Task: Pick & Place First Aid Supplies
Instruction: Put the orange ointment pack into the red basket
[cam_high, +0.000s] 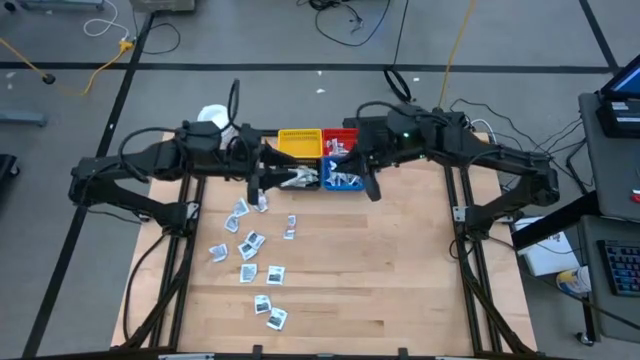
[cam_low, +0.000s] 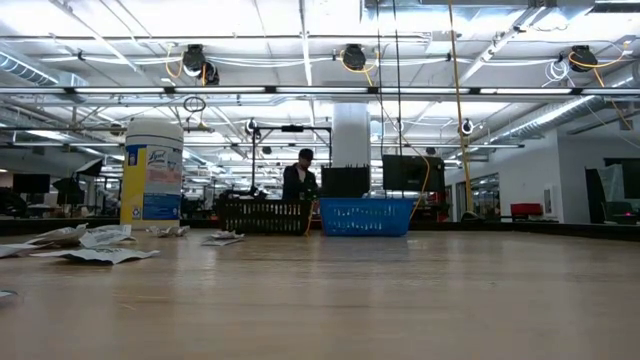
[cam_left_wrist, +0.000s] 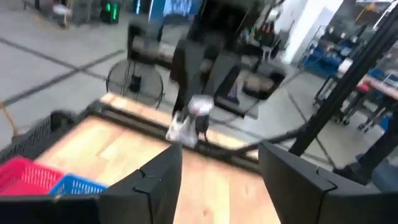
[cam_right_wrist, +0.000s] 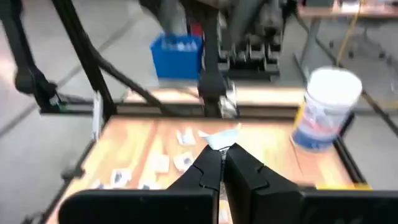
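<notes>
Several small flat white packets already lay in the blue bin (cam_high: 345, 181) and the black bin (cam_high: 300, 180), while about ten more (cam_high: 250, 243) remained scattered on the wooden desk (cam_high: 400, 270). The left gripper (cam_left_wrist: 217, 174) hung over the bins with fingers released and empty. The right gripper (cam_right_wrist: 222, 163) held one packet (cam_right_wrist: 219, 138) clenched at its fingertips.

Table top (cam_high: 400, 260) is pale wood planks, smooth with a slight satin sheen. The packets (cam_high: 250, 245) look like thin crinkly paper or foil, white and a bit shiny. Bins (cam_high: 300, 143) are plastic mesh, kinda glossy. Round jar (cam_low: 152, 172) is plastic with a glossy printed label. Gripper fingers (cam_right_wrist: 245, 168) look like matt black plastic.
</notes>
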